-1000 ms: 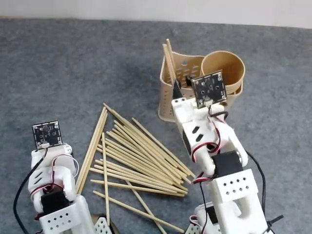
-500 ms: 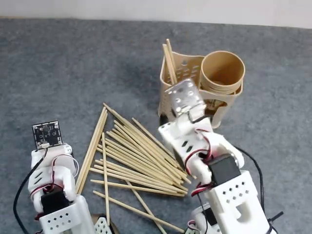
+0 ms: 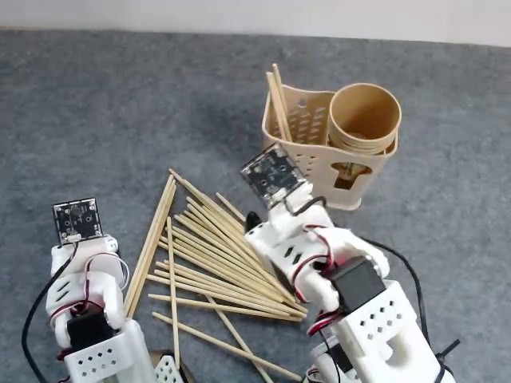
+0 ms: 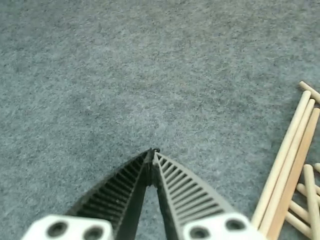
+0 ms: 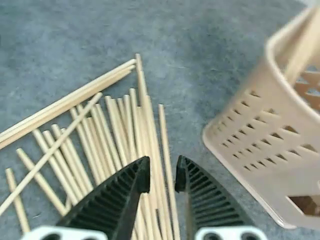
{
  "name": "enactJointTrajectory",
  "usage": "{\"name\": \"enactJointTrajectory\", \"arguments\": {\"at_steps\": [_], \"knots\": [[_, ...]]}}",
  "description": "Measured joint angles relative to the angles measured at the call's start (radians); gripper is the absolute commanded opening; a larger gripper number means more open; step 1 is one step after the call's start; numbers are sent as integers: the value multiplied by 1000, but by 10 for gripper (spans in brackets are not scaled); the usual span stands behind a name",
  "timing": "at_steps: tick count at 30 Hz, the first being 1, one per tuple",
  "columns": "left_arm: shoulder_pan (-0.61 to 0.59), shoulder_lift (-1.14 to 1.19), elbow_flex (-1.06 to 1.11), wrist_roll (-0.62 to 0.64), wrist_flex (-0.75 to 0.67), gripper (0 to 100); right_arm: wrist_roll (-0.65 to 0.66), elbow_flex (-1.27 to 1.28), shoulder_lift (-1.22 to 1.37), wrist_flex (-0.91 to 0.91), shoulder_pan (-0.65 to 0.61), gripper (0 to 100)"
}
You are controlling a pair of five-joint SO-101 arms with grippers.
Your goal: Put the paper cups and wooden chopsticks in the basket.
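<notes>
The grey carpeted table (image 3: 96,104) carries a beige slotted plastic basket (image 3: 323,163) near its far edge, holding stacked tan paper cups (image 3: 365,112) and two upright chopsticks (image 3: 278,96). Loose pale wooden chopsticks (image 3: 215,251) fan out mid-table (toward the near edge). The right gripper (image 5: 162,167) hangs slightly parted over them; the left gripper (image 4: 153,151) is closed, empty

The right arm (image 3: 319,247) hid several chopsticks' (image 3: 215,255) right ends. In the right wrist view the basket (image 5: 270,135) was blurred and cut off.
</notes>
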Motion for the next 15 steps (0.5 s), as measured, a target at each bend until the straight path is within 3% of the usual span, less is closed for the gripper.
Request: {"name": "enactJointTrajectory", "arguments": {"at_steps": [7, 15], "knots": [[0, 0, 0, 0, 0, 5, 58, 0, 109, 84, -25, 101], [0, 0, 0, 0, 0, 5, 69, 0, 391, 23, -26, 101]]}}
